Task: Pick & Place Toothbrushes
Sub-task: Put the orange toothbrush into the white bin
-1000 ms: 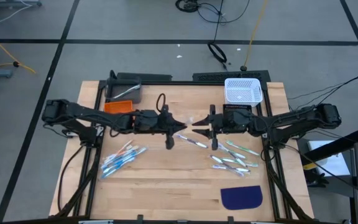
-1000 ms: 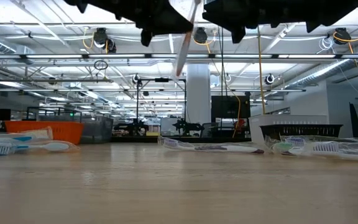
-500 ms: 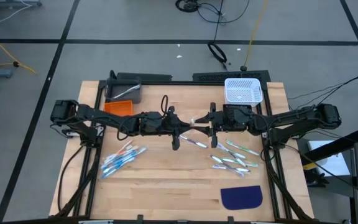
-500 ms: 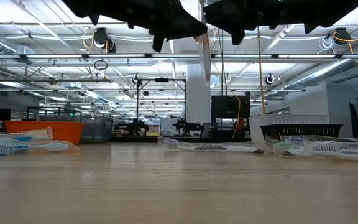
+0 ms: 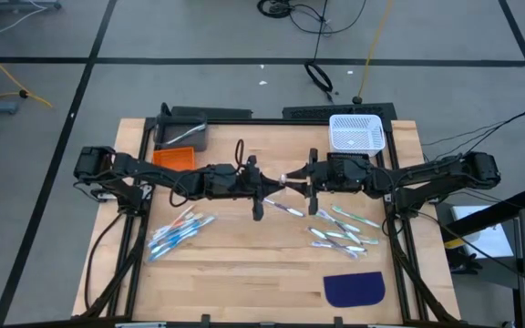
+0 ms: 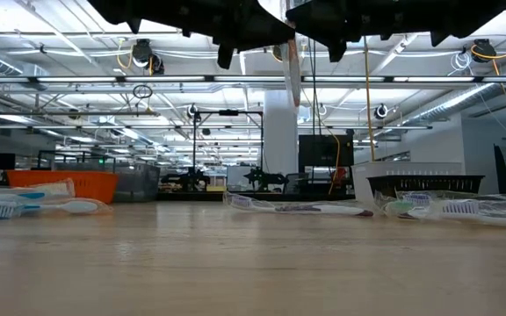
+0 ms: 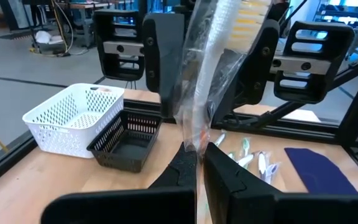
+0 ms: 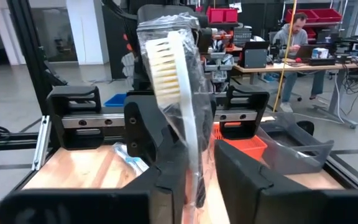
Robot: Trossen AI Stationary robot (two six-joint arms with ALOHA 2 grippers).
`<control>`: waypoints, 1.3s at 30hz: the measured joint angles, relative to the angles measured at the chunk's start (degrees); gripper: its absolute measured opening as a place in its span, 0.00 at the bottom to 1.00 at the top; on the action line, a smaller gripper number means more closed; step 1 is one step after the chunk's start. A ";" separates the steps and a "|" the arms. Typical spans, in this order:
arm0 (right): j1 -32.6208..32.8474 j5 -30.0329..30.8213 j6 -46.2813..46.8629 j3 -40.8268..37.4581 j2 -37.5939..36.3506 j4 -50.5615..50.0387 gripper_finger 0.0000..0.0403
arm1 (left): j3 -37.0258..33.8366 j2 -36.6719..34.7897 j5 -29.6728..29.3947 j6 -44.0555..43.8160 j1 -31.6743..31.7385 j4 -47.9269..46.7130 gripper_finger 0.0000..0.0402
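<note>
One toothbrush (image 8: 178, 93) in a clear wrapper stands roughly upright above the table's middle, bristle head up. My left gripper (image 7: 199, 163) is shut on its lower part; in the high view it (image 5: 274, 185) meets my right gripper (image 5: 293, 179) tip to tip. My right gripper (image 8: 202, 182) is open, one finger on either side of the handle. More wrapped toothbrushes lie on the table: a left cluster (image 5: 179, 232), a right cluster (image 5: 343, 232) and a single one (image 5: 285, 209). My left gripper pinches the wrapped toothbrush's handle end (image 7: 196, 138) between its two fingers. The fingers come level from the table's left and lie across the toothbrush. It is lifted clear of the table, its head up and a short end (image 6: 293, 83) hanging below. My right gripper has its fingers (image 8: 174, 177) on either side of the handle (image 8: 196, 163), level from the table's right; whether they touch the wrapper I cannot tell.
A white basket (image 5: 357, 132) and a black basket (image 7: 126, 140) stand at the far right. An orange bin (image 5: 173, 157) and a grey bin (image 5: 182, 135) stand at the far left. A dark blue half-round mat (image 5: 354, 289) lies near the front right.
My left gripper has gone toward the table's right with the toothbrush, up to my right gripper. The toothbrush, tilted a second ago, now stands about upright between the right gripper's fingers.
</note>
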 joint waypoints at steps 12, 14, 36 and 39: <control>0.00 -1.37 -1.04 0.02 1.22 0.65 0.02 | -0.06 0.00 -0.15 0.27 0.00 -0.45 0.04; 0.00 -1.46 -1.19 0.02 1.21 0.60 0.01 | -0.06 0.00 -0.44 1.27 -0.01 -0.87 0.07; -2.09 14.45 -8.24 0.02 -13.11 -23.20 0.01 | 0.00 -0.02 -4.52 -0.08 -0.02 -5.13 0.47; -2.09 20.18 -10.26 0.02 -15.95 -28.13 0.01 | 0.00 -0.02 -4.52 -0.62 -0.02 -5.13 0.47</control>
